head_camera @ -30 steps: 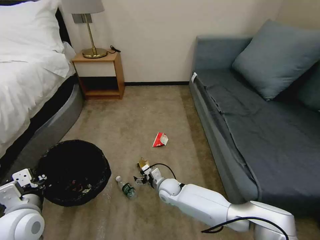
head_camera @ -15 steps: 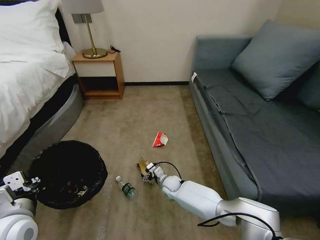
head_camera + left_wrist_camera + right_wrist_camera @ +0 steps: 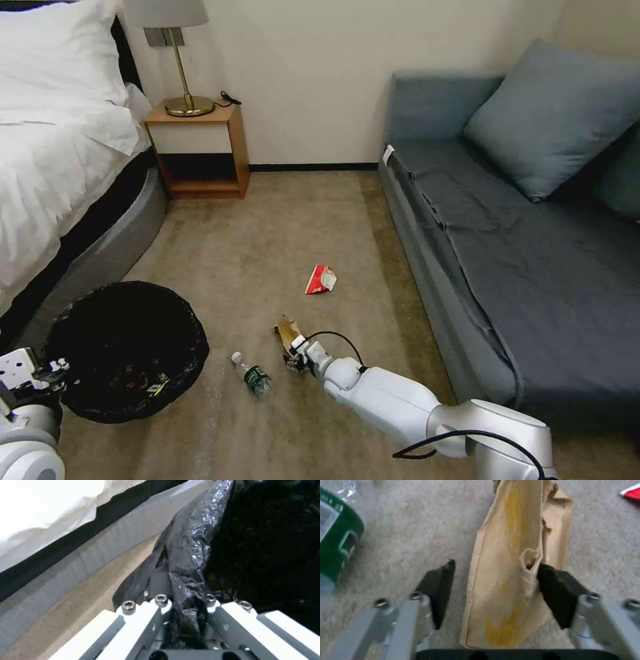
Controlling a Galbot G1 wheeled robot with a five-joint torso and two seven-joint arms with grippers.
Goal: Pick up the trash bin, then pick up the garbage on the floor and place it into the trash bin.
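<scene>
Looking down from the head, we see our left hand (image 3: 50, 369) pinching the left rim of the trash bin (image 3: 127, 350) beside the bed, while our right hand (image 3: 293, 351) sits low on the carpet at the tan paper scrap (image 3: 287, 329), the bottle (image 3: 253, 377) just to its left and the red-and-white packet (image 3: 321, 279) farther ahead. From the left wrist, the fingers (image 3: 146, 615) are pressed together on a fold of black liner (image 3: 190, 555). From the right wrist, what the head cannot resolve: the pads (image 3: 438, 590) are spread, straddling the scrap, whose long axis runs straight away from the hand.

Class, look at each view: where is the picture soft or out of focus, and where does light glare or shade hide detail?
Head view: sharp, but the trash bin interior is too dark to read. Left wrist view: glare on the wrinkled liner; white bedding is washed out. Right wrist view: the bottle at the edge is blurred; the tan wrapper is clearer.
</scene>
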